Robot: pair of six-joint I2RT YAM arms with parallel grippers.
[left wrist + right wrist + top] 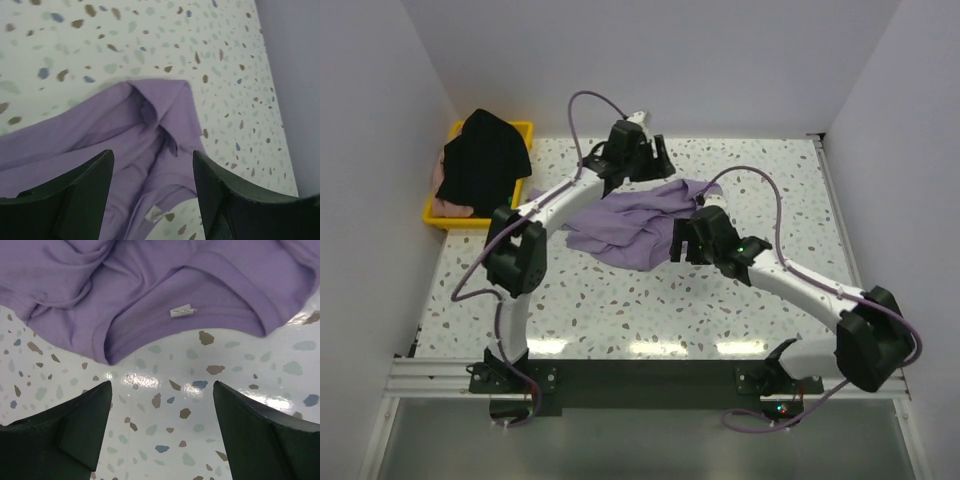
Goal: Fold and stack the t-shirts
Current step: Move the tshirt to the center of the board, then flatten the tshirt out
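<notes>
bases: both arms are bolted to a dark rail [620,378] at the near edge of the worktop [620,310], a white speckled surface.
right tool [162,387]: fingers spread wide with nothing between them. It hangs low over bare worktop, just short of the purple shirt's neckline, and reaches in from the right side.
purple shirt [625,225]: crumpled in a loose, unfolded heap at mid-worktop, between the two tools. The curved collar hem faces the right tool, and a small white label [182,311] shows on the inner neck band.
left tool [152,159]: fingers spread, gripping nothing. It is over the far part of the purple shirt, and a folded corner of the cloth lies just beyond its fingertips. Whether the fingers touch the cloth cannot be told.
tray [523,128]: yellow, at the far left corner of the worktop beside the left wall, apart from the purple shirt.
black shirt [485,160]: bunched on top of the tray and spilling over its right rim.
pink shirt [450,207]: under the black shirt, with only a strip showing at the tray's near left corner.
</notes>
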